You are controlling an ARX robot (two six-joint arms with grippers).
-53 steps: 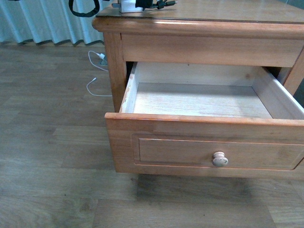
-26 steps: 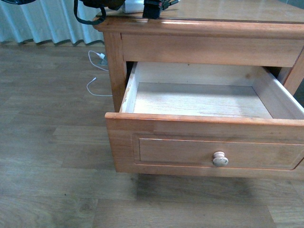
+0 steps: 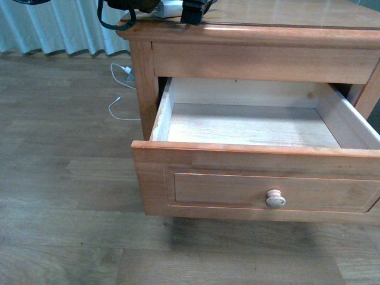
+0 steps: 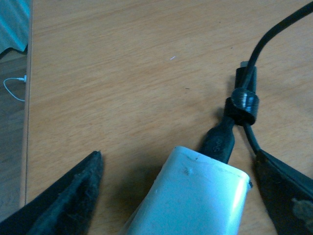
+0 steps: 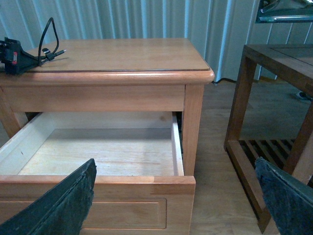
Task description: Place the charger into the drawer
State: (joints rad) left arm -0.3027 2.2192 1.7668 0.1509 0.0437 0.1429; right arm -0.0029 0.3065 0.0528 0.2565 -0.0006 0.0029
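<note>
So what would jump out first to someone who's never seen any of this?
The wide wooden drawer stands pulled open in the middle of the front view, its pale inside showing. Up on the cabinet top, a white charger with black cable lies between the left arm's two dark, spread fingers.

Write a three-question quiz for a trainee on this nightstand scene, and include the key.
1. True or false: the drawer is pulled open and the part of its inside that shows is bare.
2. Where does the charger lie? A) in the drawer. B) on the nightstand top. C) on the floor.
3. Short answer: which gripper has its open fingers on either side of the charger's white block?

Key: 1 true. 2 B. 3 the left gripper.
</note>
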